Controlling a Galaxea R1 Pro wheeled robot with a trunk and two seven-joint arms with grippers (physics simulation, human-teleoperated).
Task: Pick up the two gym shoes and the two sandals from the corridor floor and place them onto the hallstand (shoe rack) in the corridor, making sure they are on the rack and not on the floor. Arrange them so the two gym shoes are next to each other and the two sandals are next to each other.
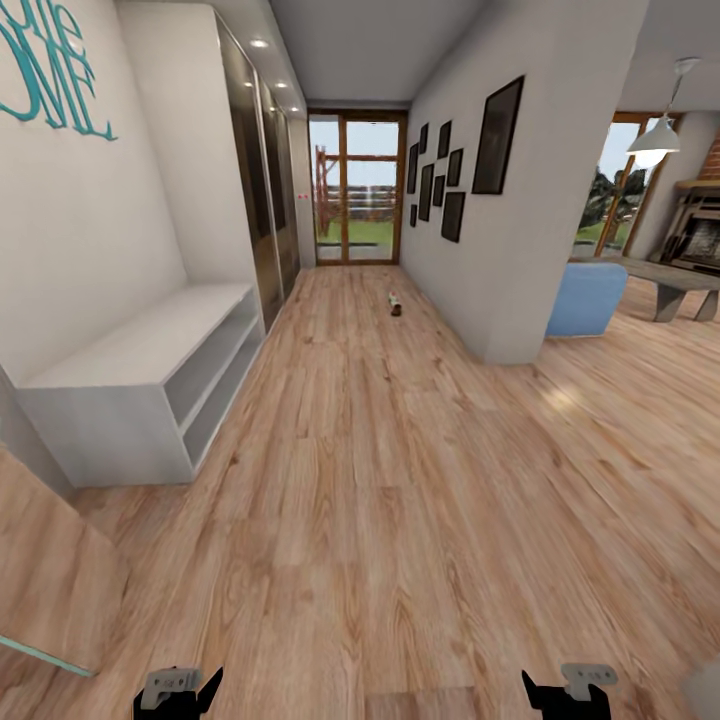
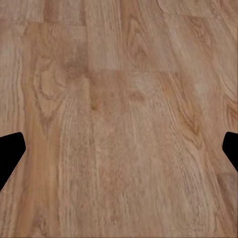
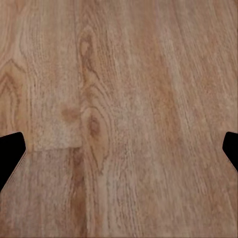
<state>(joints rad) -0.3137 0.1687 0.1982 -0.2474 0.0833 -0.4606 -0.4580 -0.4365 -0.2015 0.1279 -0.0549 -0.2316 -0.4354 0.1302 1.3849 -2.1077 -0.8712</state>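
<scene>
1. The corridor floor (image 1: 380,500) is light-brown wood-grain plank; it runs from the robot's base up to a glazed door (image 1: 357,190) at the far end, and spreads right into a living area; in both wrist views the same planks lie beneath the fingers (image 2: 119,119) (image 3: 119,119).
2. The hallstand (image 1: 140,380) stands against the left wall, pale grey, with a low bench top over two open shelf levels; top and shelves look bare; a tall mirrored wardrobe (image 1: 255,170) stands just beyond it.
3. On the right, a wall carries dark picture frames (image 1: 470,150); past its corner are a blue armchair (image 1: 585,297), a grey table (image 1: 670,275) and a hanging lamp (image 1: 660,135).
4. Far down the corridor, near the right wall and well apart from the hallstand, small footwear (image 1: 395,304) lies on the floor; it is too small to tell gym shoes from sandals.
5. The left end effector (image 1: 180,690) sits at the lower left edge of the head view, fingers spread apart, nothing between them; its dark fingertips (image 2: 11,151) flank bare floor.
6. The right end effector (image 1: 568,688) sits at the lower right, likewise spread apart and holding nothing; its fingertips (image 3: 11,151) also flank bare floor.
</scene>
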